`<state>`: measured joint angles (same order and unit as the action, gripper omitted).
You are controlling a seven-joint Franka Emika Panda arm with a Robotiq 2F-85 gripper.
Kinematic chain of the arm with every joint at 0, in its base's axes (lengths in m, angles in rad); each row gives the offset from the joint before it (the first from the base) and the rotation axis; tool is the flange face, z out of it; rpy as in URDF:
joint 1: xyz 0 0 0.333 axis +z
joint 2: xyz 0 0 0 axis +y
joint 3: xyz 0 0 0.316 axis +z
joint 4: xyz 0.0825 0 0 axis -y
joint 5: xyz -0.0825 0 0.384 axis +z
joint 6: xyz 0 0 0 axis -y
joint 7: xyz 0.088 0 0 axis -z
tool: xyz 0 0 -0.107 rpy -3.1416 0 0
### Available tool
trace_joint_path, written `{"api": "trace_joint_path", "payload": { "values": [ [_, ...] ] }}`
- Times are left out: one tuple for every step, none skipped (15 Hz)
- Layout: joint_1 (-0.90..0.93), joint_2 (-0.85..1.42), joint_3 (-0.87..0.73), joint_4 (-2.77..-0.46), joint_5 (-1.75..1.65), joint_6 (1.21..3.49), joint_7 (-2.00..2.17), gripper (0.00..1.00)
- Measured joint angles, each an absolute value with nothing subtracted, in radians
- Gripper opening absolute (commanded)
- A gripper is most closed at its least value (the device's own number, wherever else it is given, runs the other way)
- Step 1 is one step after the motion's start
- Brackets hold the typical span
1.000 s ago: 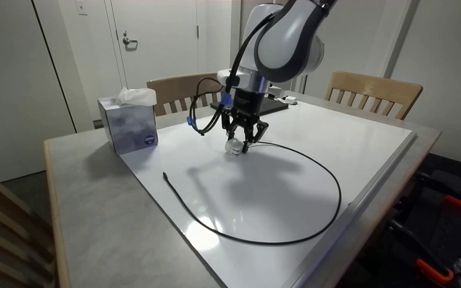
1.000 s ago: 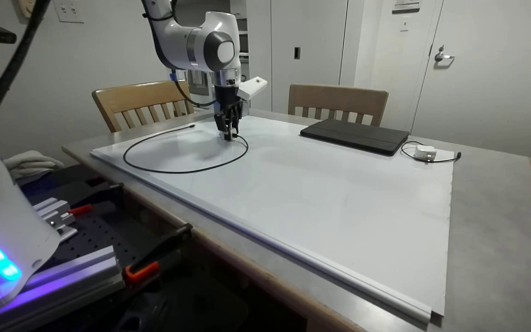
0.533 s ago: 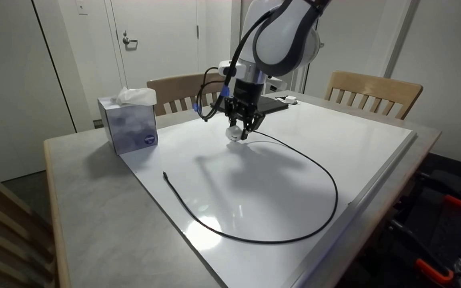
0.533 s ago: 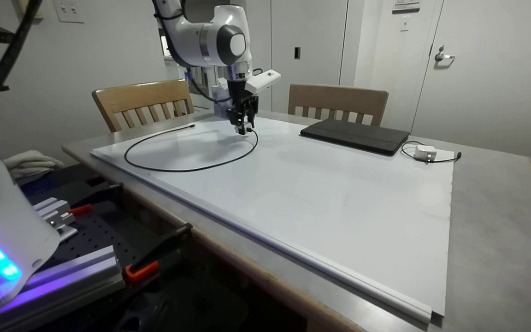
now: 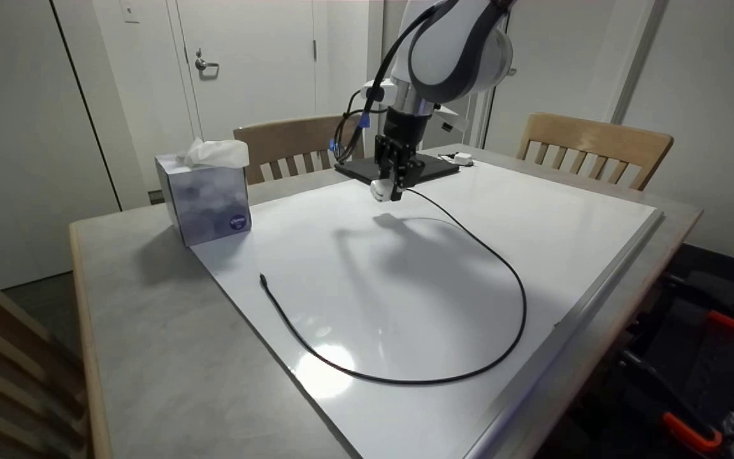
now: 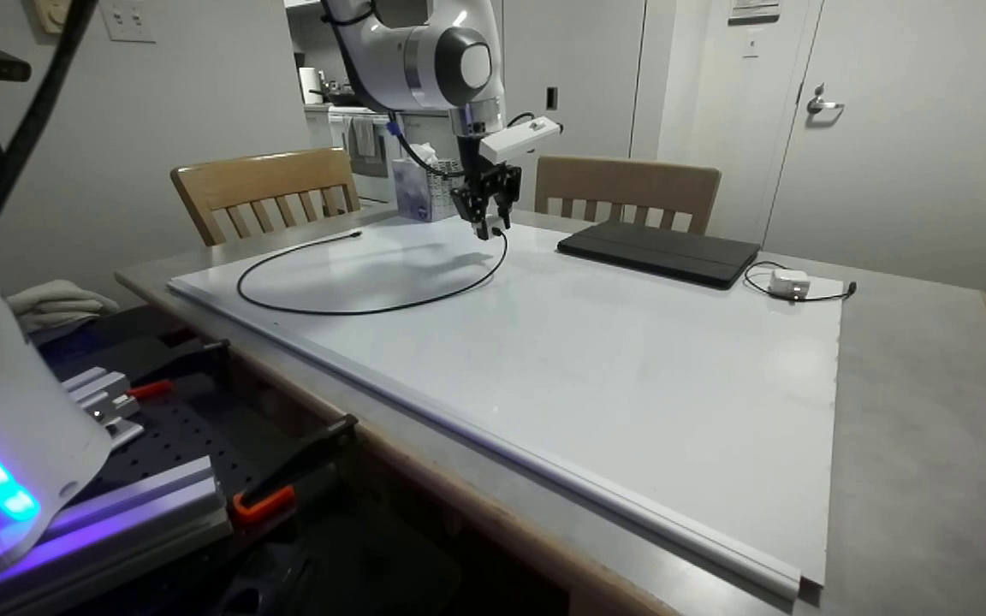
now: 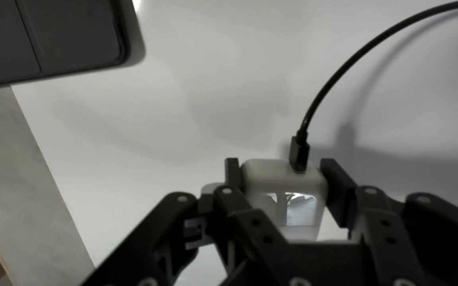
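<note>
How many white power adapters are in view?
2: the held white power adapter in the gripper, black cable attached; a second white power adapter on the whiteboard, beside the flat black case. Others could be hidden.

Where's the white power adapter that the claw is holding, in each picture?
In an exterior view: white power adapter just above centre, slightly right.
In an exterior view: white power adapter above centre.
Wrist view: white power adapter below and right of centre, in the gripper.
Shared landmark: the flat black case, in all three views, top left in the wrist view.
</note>
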<state>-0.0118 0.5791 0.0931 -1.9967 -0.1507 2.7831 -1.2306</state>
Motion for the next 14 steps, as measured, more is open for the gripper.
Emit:
{"api": "trace_joint_path", "payload": {
  "values": [
    [-0.011,0.579,0.094,-1.997,-0.151,2.783,-1.229,0.27],
    [-0.011,0.58,0.096,-1.997,-0.154,2.783,-1.228,0.27],
    [-0.009,0.582,0.091,-1.996,-0.153,2.788,-1.182,0.27],
    [-0.007,0.583,0.082,-1.996,-0.153,2.79,-1.125,0.27],
    [-0.008,0.583,0.074,-1.995,-0.151,2.79,-1.072,0.27],
    [-0.014,0.583,0.067,-1.995,-0.148,2.79,-1.026,0.27],
    [-0.026,0.583,0.064,-1.996,-0.144,2.79,-0.985,0.27],
    [-0.043,0.583,0.063,-1.999,-0.137,2.79,-0.948,0.52],
    [-0.055,0.583,0.064,-2.0,-0.147,2.789,-0.943,0.52],
    [-0.06,0.583,0.067,-2.0,-0.151,2.789,-0.943,0.52],
    [-0.059,0.584,0.069,-2.0,-0.151,2.789,-0.943,0.52],
    [-0.056,0.584,0.073,-2.0,-0.151,2.789,-0.942,0.27],
    [-0.053,0.584,0.076,-2.0,-0.151,2.789,-0.941,0.27],
    [-0.053,0.584,0.078,-2.0,-0.152,2.789,-0.939,0.27]
  ]
}}
